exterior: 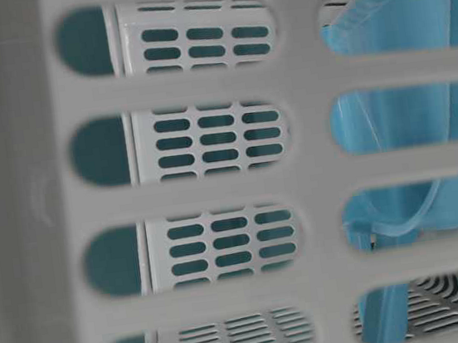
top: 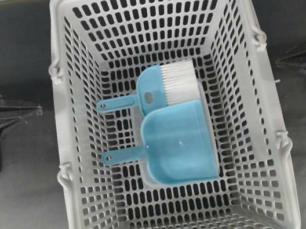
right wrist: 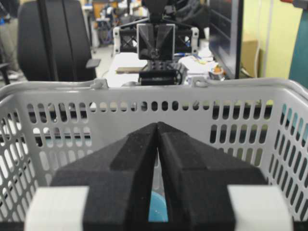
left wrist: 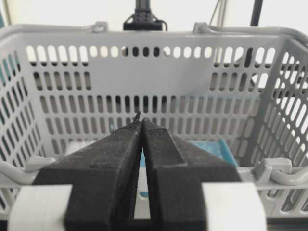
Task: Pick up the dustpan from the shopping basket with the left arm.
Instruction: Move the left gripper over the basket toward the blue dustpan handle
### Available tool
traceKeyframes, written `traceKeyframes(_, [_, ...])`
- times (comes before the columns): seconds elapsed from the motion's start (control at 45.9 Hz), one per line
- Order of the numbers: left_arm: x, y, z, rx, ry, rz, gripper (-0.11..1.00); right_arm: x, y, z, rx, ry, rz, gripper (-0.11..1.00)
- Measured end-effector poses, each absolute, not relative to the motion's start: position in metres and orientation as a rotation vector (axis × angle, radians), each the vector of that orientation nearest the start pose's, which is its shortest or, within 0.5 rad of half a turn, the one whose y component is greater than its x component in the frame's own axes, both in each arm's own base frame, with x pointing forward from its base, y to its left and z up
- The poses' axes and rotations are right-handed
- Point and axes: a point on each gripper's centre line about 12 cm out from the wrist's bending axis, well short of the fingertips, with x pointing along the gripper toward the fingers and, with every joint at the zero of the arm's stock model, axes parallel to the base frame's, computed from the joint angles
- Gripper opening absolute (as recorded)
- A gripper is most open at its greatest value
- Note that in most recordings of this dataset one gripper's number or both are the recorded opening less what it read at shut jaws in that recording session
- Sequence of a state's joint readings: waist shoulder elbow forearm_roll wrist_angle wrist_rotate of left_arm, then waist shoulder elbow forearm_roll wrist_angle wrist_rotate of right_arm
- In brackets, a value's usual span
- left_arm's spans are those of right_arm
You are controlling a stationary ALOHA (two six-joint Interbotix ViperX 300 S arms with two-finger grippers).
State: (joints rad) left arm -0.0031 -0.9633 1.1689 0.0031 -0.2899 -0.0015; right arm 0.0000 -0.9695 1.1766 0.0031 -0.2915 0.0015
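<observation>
The dustpan [top: 178, 142] lies flat on the floor of the shopping basket [top: 70, 75], just beside the brush [top: 166, 86], while the left gripper [left wrist: 140, 120] and the right gripper [right wrist: 157, 126] wait outside the basket with jaws pressed together, holding nothing, probably because the reach is not begun.

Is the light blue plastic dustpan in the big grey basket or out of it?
In. The light blue plastic dustpan lies flat on the floor of the grey slotted basket, beside the white-bristled brush.

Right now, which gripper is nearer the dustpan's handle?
Left. The left gripper sits outside the basket's left wall, toward which the dustpan handle points; the right gripper sits outside the opposite wall.
</observation>
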Motion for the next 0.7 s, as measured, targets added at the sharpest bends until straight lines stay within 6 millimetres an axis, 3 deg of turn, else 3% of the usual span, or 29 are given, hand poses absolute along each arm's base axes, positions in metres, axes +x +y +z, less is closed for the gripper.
traceKeyframes(0.065, [0.2, -0.001, 0.299, 0.004, -0.078, -0.005, 0.01, 0.198, 0.0, 0.294, 0.006, -0.084, -0.001, 0.01])
traceKeyframes(0.24, [0.219, -0.001, 0.34, 0.017, 0.005, -0.004, 0.0, 0.198, -0.001, 0.292, 0.046, -0.049, -0.006, -0.01])
traceKeyframes(0.392, [0.24, -0.002, 0.352, 0.018, 0.188, -0.005, 0.0, 0.201, -0.001, 0.295, 0.064, 0.012, -0.007, -0.01])
traceKeyframes(0.698, [0.3, -0.02, 0.367, 0.04, 0.529, -0.056, 0.0, 0.196, 0.002, 0.3, 0.064, 0.174, 0.003, 0.0])
